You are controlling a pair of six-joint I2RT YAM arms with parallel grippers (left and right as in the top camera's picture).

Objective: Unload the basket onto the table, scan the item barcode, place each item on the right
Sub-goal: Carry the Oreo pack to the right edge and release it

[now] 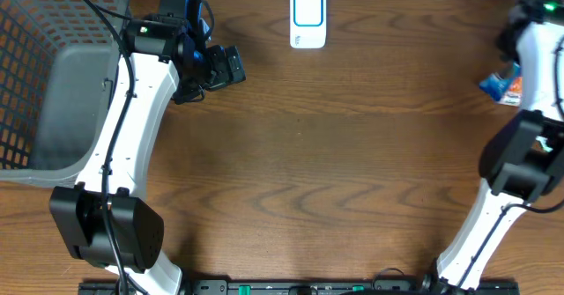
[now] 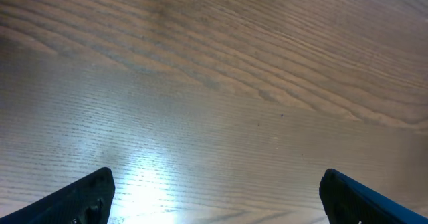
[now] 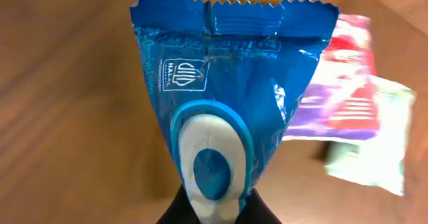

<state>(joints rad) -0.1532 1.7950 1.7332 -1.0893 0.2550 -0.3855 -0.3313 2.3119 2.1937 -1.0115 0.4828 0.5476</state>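
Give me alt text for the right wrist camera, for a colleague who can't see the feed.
A blue packet with a jagged top seam fills the frame, pinched at its lower end by the right claw, which is shut on it. Behind it, to the right, shows a blurred red, purple and white packet over the brown wooden table.

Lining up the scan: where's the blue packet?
The blue packet is at overhead's far right, held in the right pincer, well right of the white scanner.
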